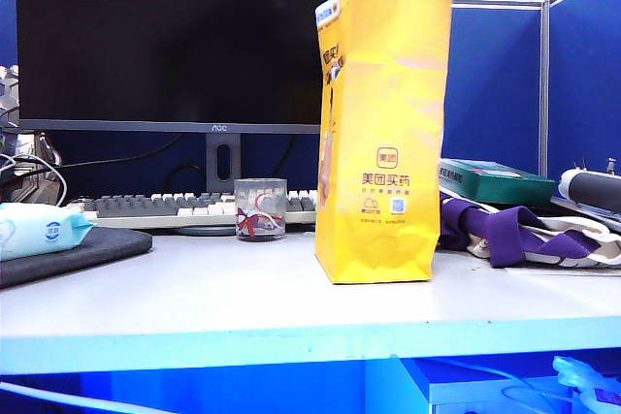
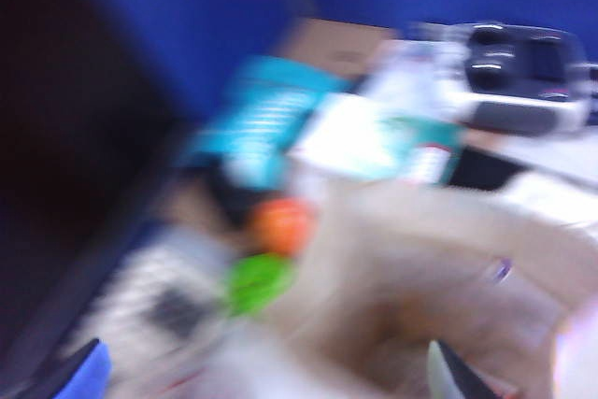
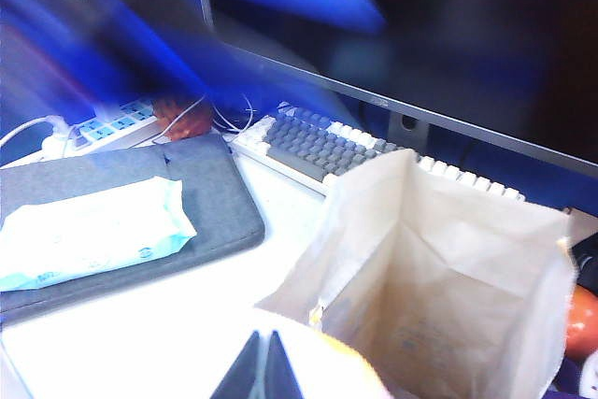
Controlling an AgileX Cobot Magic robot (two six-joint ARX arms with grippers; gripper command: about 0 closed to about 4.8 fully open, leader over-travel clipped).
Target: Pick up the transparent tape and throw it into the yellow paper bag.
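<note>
- Nowhere in any view does the transparent tape show; it may already lie inside the yellow paper bag, unconfirmed.
- Bag stands upright on the counter, beside the glass cup.
- Left hand: blurred wrist view above the bag mouth, fingers spread wide, nothing held.
- Right hand: fingertips together, empty, near the bag mouth.

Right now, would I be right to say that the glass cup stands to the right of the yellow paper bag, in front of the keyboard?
Not quite: the glass cup stands left of the yellow paper bag, in front of the keyboard, as the exterior view shows. The right gripper hangs by the bag's mouth; the left gripper is lost in blur.
</note>
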